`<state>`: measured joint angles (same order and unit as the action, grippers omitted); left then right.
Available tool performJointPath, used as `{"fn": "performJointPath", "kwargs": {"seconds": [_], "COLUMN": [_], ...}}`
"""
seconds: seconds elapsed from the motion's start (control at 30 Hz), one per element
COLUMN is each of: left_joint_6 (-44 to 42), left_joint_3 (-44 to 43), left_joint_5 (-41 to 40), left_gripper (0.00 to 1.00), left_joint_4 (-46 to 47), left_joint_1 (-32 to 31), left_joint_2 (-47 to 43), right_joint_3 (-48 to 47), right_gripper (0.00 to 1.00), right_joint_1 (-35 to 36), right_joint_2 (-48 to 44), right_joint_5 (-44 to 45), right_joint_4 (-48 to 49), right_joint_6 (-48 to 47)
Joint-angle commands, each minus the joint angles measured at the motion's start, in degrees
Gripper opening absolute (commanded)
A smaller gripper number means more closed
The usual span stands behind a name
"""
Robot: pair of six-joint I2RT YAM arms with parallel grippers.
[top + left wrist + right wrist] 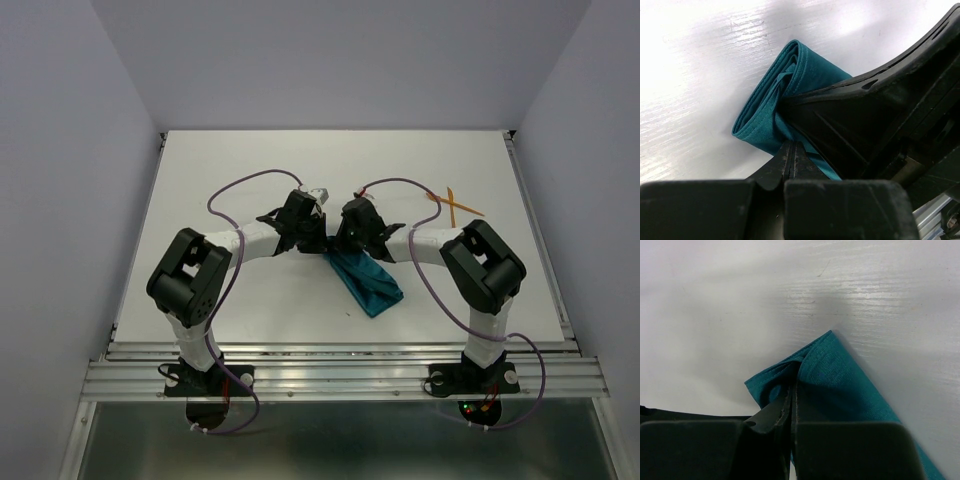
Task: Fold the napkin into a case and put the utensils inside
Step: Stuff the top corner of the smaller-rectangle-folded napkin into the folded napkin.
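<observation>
Two robot arms are meeting over the middle of the white table, each pinching the far end of a folded teal napkin. The left gripper is reaching in from the left and the right gripper from the right, their black heads sitting just beside each other. The napkin is lying as a narrow, layered strip running from the grippers toward the near right. Its near end is resting on the table, closer to the right arm.

In the left wrist view, the left gripper is holding its fingers pressed together on a fold of the napkin. The cloth is bunching in stacked layers just ahead of the tips. The dark body of the right gripper is crowding in from the right, against the cloth.

In the right wrist view, the right gripper is likewise clamping a corner of the napkin, which is puckering at the pinch. Whether the pinched end is resting on the table or hanging above it cannot be told.

Two orange utensils are lying crossed on the far right of the table, well apart from the napkin.
</observation>
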<state>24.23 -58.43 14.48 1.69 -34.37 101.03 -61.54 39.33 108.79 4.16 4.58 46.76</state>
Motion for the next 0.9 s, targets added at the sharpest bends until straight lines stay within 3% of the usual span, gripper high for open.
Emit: {"fn": "performJointPath", "kwargs": {"seconds": [0.0, 0.53, 0.87], "left_joint_6": [0.38, 1.96, 2.84], "left_joint_3": [-1.42, -1.51, 0.78], "left_joint_5": [1.16, 4.51, 3.19], "left_gripper": [0.0, 0.0, 0.0], "left_joint_4": [2.26, 5.42, 6.22], "left_joint_1": [0.44, 0.62, 1.76], "left_joint_2": [-0.49, 0.13, 0.13], "right_joint_3": [0.89, 1.42, 4.06], "right_gripper": [0.01, 0.01, 0.02], "right_joint_1": [-0.13, -0.13, -0.13], "right_joint_2": [-0.34, 3.01, -8.84], "right_joint_5": [-1.79, -7.85, -6.89], "right_joint_4": [2.53, 6.5, 4.48], "right_joint_6": [0.26, 3.07, 0.35]}}
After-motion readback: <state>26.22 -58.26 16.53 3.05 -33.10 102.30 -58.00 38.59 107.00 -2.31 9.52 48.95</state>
